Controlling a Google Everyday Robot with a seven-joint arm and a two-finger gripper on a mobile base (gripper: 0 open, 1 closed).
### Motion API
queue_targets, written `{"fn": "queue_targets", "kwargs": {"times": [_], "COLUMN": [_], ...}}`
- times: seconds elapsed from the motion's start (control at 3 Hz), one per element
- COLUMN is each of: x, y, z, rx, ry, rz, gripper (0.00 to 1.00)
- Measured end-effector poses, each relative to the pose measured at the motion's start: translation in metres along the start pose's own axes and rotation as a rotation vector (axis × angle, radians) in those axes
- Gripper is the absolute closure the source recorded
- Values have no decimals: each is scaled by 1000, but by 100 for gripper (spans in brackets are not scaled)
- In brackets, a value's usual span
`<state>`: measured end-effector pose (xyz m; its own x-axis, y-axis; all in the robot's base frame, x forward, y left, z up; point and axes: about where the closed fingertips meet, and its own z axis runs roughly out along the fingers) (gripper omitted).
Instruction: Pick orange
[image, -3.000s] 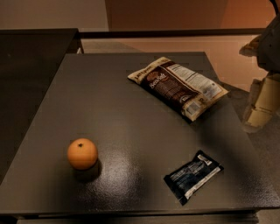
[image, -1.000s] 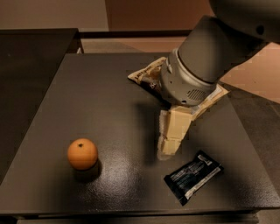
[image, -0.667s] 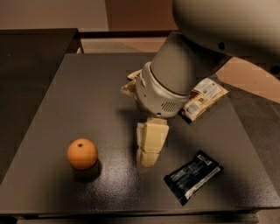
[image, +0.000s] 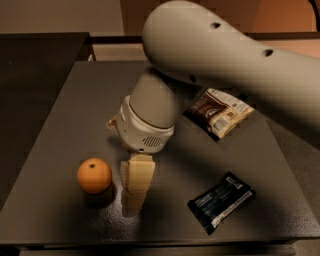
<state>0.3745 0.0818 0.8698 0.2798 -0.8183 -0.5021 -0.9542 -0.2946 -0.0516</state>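
Gripper (image: 135, 186) shifted left, now just beside orange (image: 94, 175)

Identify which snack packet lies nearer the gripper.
The flat black wrapped bar, front right; the brown bag lies behind. The gripper is beside the round orange fruit.

Dark grey table (image: 60, 130), black counter (image: 35, 75) at left, beige wall (image: 60, 15) behind, orange-brown panel (image: 282, 15) top right

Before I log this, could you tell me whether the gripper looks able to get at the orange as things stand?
Probably yes: the gripper hangs close beside the orange with nothing between them; the snack bag and dark wrapper lie on its other side.
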Motion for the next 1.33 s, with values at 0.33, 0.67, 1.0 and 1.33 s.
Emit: {"fn": "queue_targets", "kwargs": {"times": [0.33, 0.67, 1.0, 1.33], "x": [-17, -26, -30, -31], "y": [-4, -9, -12, -15], "z": [19, 28, 37, 39], "rx": [-22, -4, 6, 3], "ry": [-14, -14, -4, 4], "rz": [-17, -13, -5, 11], "gripper": [0, 0, 18, 41]}}
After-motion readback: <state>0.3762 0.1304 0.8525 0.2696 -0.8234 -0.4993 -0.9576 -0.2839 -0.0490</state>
